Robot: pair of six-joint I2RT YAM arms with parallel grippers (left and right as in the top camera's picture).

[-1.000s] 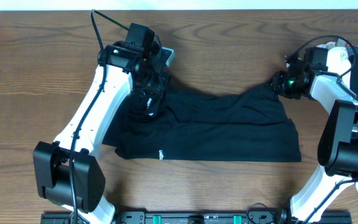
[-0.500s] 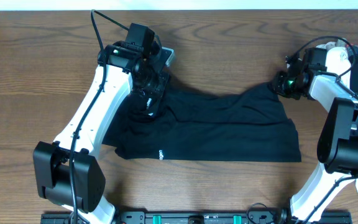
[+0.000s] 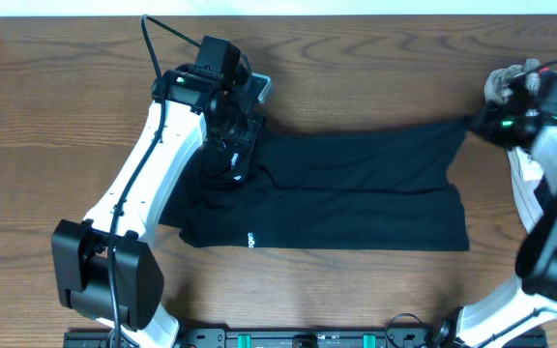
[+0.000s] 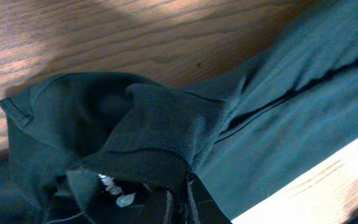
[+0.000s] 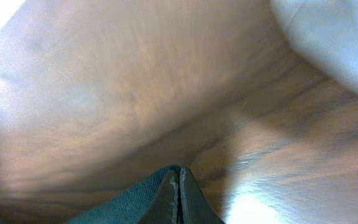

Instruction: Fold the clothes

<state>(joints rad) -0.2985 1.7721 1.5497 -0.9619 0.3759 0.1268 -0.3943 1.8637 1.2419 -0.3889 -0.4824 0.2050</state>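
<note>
The black shirt (image 3: pixel 356 193) of the clothes lies across the middle of the table, its left end bunched and lifted, a tiny white logo (image 3: pixel 250 239) near its front hem. My left gripper (image 3: pixel 235 147) is shut on the bunched collar at the shirt's upper left. In the left wrist view the collar (image 4: pixel 154 134) folds over my left gripper (image 4: pixel 180 190), beside the white neck label (image 4: pixel 114 186). My right gripper (image 3: pixel 479 124) is shut on the shirt's upper right corner, which is drawn out taut. The right wrist view shows my right gripper (image 5: pixel 178 177) pressed together over black fabric (image 5: pixel 129 202).
More garments, pale and white (image 3: pixel 524 188), are piled at the table's right edge under and behind my right arm; a white cloth (image 5: pixel 334 43) shows in the right wrist view. Bare wooden table (image 3: pixel 356 58) lies beyond the shirt. A black rail (image 3: pixel 307 338) runs along the front edge.
My right gripper has shut on the shirt's upper right corner and pulled it right and slightly away, straightening the top edge. The left arm has not moved.
</note>
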